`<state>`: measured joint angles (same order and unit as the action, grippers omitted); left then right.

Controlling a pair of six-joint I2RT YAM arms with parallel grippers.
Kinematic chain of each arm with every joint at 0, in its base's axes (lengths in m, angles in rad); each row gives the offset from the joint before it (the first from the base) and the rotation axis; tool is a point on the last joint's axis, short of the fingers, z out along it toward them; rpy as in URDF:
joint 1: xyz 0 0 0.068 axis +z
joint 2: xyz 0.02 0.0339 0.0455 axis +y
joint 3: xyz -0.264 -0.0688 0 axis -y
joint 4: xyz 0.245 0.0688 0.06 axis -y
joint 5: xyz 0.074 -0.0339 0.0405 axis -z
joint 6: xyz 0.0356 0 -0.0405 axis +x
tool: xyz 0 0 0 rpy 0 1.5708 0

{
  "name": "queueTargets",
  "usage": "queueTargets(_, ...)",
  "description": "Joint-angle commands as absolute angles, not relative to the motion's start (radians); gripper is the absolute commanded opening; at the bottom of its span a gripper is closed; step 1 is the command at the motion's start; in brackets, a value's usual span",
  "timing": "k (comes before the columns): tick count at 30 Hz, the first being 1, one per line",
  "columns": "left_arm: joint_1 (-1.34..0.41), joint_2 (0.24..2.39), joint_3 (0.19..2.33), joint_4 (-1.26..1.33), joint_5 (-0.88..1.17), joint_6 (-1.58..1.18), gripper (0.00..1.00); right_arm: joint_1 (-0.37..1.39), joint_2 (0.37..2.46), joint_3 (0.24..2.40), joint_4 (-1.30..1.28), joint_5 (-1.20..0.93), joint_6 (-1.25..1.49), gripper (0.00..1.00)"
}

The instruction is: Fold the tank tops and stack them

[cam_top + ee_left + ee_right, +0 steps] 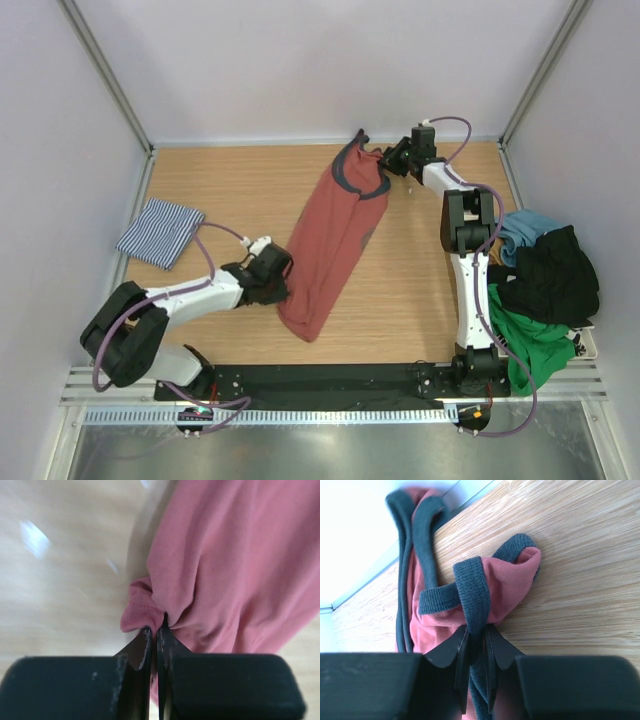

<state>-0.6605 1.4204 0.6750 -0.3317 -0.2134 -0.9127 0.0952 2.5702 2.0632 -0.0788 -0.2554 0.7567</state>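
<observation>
The rust-red tank top (pixel 335 235) lies stretched along the middle of the table, its dark grey-blue trimmed straps at the far end. My left gripper (pixel 282 278) is shut on a fold of its hem edge (pixel 145 612) near the bottom left. My right gripper (pixel 392 160) is shut on a dark strap (pixel 475 592) at the far end by the back wall. A folded navy-and-white striped tank top (pixel 160 232) rests at the left of the table.
A heap of teal, black and green clothes (pixel 545 290) sits at the right edge beside the right arm. White walls stand close behind and on both sides of the wooden table (pixel 230 190).
</observation>
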Motion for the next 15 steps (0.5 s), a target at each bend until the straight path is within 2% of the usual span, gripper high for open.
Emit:
queueTargets(1,-0.805,1.376,0.598,-0.42,-0.196,-1.096,0.0,0.098,2.582,2.105,-0.107,-0.279,0.73,0.22)
queueTargets(6,-1.009,1.37,0.565,-0.344,-0.198,-1.302,0.0,0.118,2.588,2.105,-0.117,-0.31,0.727,0.22)
queueTargets(12,-1.205,1.384,0.6,-0.357,-0.328,-1.46,0.0,0.179,2.611,2.187,-0.229,-0.298,0.647,0.22)
queueTargets(13,-1.244,1.382,0.603,-0.367,-0.346,-1.5,0.02,0.184,2.609,2.187,-0.226,-0.295,0.649,0.23)
queueTargets(15,-1.27,1.378,0.604,-0.402,-0.394,-1.529,0.22,0.189,2.608,2.189,-0.219,-0.29,0.652,0.23)
